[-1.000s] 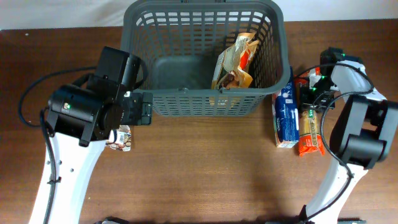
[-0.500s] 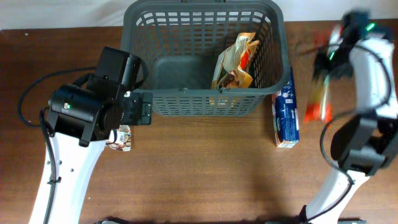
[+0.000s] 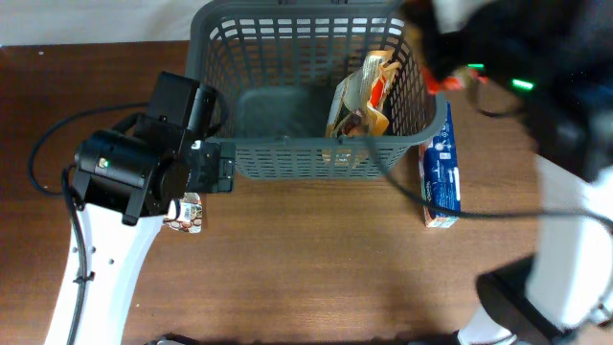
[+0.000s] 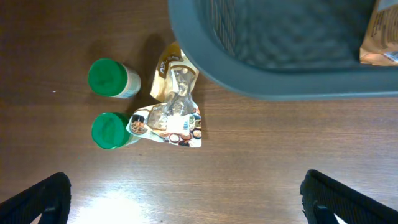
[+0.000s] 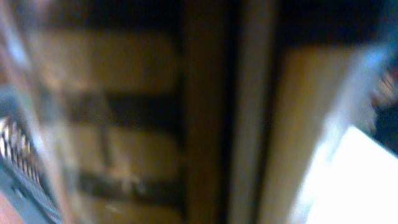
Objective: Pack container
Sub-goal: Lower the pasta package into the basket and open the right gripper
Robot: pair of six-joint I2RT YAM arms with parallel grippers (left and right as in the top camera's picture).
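The brown wooden table [image 3: 306, 273] carried the dark grey basket [image 3: 316, 158] at its far middle. A blue-and-white carton [image 3: 441, 177] lay flat just beside the basket's right front corner. Near the left front corner lay a crumpled snack pouch [image 4: 171, 115]. Beside the pouch sat a green-lidded jar [image 4: 111, 78] and a second green-lidded jar [image 4: 111, 130]. A black cable [image 3: 43, 144] looped over the left side.
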